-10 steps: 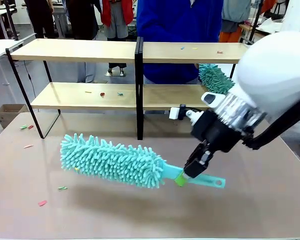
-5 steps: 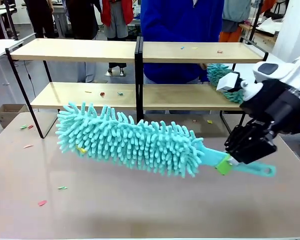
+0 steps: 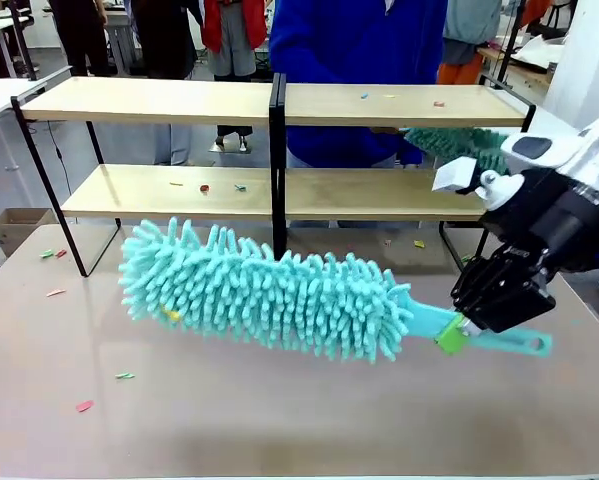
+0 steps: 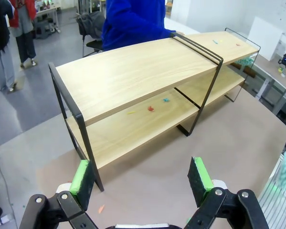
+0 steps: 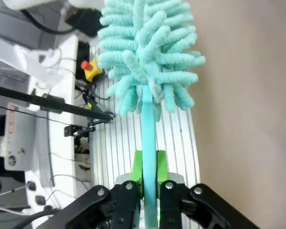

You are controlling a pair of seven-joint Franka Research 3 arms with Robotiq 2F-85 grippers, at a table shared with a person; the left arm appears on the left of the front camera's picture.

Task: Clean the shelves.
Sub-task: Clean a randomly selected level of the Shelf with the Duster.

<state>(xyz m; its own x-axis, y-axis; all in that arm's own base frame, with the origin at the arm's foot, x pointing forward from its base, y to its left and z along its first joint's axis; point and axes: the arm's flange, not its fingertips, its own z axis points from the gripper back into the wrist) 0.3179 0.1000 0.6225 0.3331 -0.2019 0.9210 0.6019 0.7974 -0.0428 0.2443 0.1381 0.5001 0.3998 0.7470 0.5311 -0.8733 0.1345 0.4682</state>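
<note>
The shelves [image 3: 159, 100] stand across the far half of the table, two light-wood boards in a black frame; in the left wrist view the shelves [image 4: 133, 76] lie ahead. Small coloured scraps [image 3: 204, 188] lie on both boards. My right gripper [image 3: 462, 322] is shut on the handle of a teal fluffy duster [image 3: 269, 290], which is held level above the table in front of the lower board. From the right wrist, my right gripper [image 5: 150, 183] clamps the duster [image 5: 150, 52]. My left gripper [image 4: 140, 179] is open with nothing in it. A person in blue holds a second duster [image 3: 459, 143] at the shelves' right end.
Paper scraps [image 3: 84, 405] dot the brown table at the left front, and one more scrap [image 3: 419, 243] lies near the shelves' right foot. A cardboard box [image 3: 9, 225] sits on the floor at the left. People stand behind the shelves.
My right gripper has swung right and lifted the duster higher, bringing its head closer to the camera. The person's duster has tilted flatter near the right end.
</note>
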